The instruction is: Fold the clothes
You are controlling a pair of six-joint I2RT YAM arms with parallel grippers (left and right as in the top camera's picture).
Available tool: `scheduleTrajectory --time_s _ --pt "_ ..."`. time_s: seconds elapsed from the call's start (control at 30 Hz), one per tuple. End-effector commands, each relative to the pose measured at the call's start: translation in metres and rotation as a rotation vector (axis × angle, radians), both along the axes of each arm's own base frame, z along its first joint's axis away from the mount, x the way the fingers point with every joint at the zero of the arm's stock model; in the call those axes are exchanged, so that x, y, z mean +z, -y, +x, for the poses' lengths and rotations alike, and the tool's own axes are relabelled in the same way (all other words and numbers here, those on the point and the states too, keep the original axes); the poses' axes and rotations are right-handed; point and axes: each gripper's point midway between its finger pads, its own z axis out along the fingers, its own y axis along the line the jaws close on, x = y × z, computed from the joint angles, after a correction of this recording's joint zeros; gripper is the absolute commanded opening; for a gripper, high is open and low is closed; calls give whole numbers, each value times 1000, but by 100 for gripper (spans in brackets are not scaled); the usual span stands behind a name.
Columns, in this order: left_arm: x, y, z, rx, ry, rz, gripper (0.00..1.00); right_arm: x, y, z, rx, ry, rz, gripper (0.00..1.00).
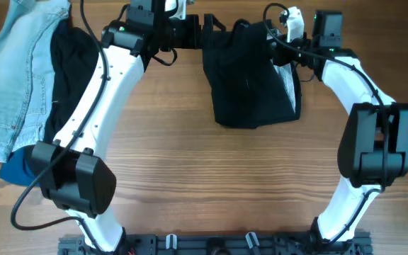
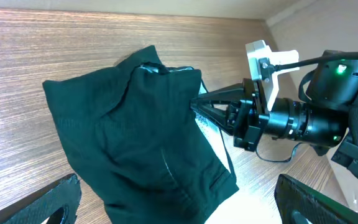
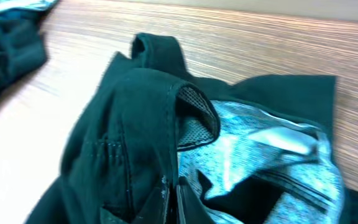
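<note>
Overhead view: a pair of black shorts (image 1: 250,81) lies bunched at the far middle of a wooden desk (image 1: 211,170), with a strip of pale lining showing along its right edge. The left gripper (image 1: 202,30) sits just beside the shorts' far left corner. The right gripper (image 1: 273,34) is at the far right corner, where the cloth is drawn up toward it. At the left end of the desk is a pile of other clothes: pale blue jeans (image 1: 9,85), a black garment (image 1: 69,64) beside them, and a blue cloth (image 1: 16,170) nearer the front.

Left wrist view: the left gripper's jaws stand wide apart at the bottom corners, holding nothing, with the shorts (image 2: 135,143) spread on the desk between and beyond them. Across from it, the right gripper (image 2: 205,109) has its jaws together, pinching the shorts' edge.

Right wrist view: the jaws are clamped on a fold of black cloth at the bottom edge. The shorts are open here, showing grey mesh and shiny pale lining inside. The other clothes are a dark blur at top left.
</note>
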Motion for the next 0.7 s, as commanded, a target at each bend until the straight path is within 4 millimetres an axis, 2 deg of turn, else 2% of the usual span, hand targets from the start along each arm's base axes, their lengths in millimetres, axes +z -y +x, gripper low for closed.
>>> scheduleTrajectory --time_s 0.0,0.1,0.23,0.3,0.4,0.5,0.57,0.67 --pt "-8 0 3 -10 7 23 100 -2 -7 -3 30 -26 50 4" --pt "-8 0 3 -10 7 24 100 9 6 -2 4 -26 47 4" --pt "-9 -1 4 -4 9 29 100 33 28 2 -39 -12 45 4" --pt "-9 -1 4 -4 8 29 100 47 43 3 -81 -15 56 4" --pt "-9 -1 4 -4 8 29 100 56 69 5 -153 -24 79 4" --pt "-9 -1 4 -4 8 29 100 52 88 6 -195 -34 85 4" --pt "-9 -1 4 -4 8 29 100 41 99 9 -229 -53 59 4" --pt "-9 -1 4 -4 8 29 100 25 100 9 -232 -73 30 4"
